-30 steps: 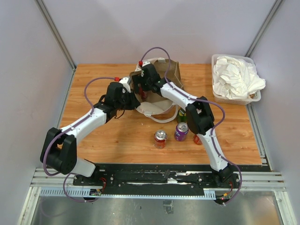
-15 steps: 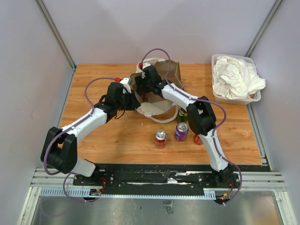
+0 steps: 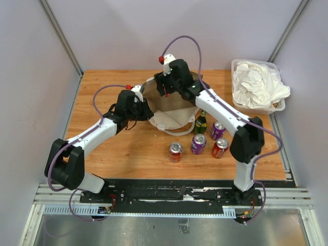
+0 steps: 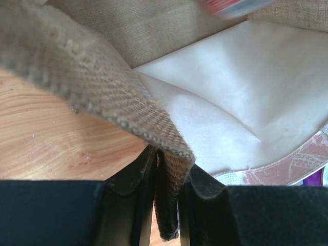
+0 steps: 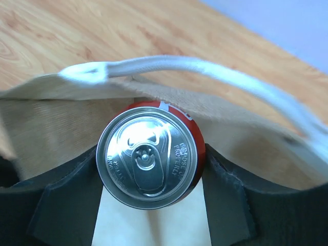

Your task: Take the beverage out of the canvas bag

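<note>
The tan canvas bag [image 3: 171, 110] lies open at mid-table with one white handle at the front and the other at the far rim. My left gripper [image 3: 146, 108] is shut on the bag's left rim; in the left wrist view the woven edge [image 4: 169, 159] is pinched between the jaws of that gripper [image 4: 166, 169]. My right gripper [image 3: 166, 87] hangs above the bag's far rim. It [image 5: 151, 159] is shut on a red beverage can [image 5: 150, 160] with a silver top, held upright over the bag's mouth, with a white handle [image 5: 205, 69] just beyond. A red blur of that can [image 4: 233, 6] shows at the top of the left wrist view.
In front of the bag stand a red can [image 3: 175, 151], a purple can [image 3: 198, 144], another purple can [image 3: 218, 130], another red can [image 3: 220, 147] and a green bottle [image 3: 200, 123]. A clear bin of white cloth [image 3: 258, 86] sits at the back right.
My right gripper closed on the red can inside the bag and has lifted it up and back toward the far rim. My left gripper kept its hold on the rim.
</note>
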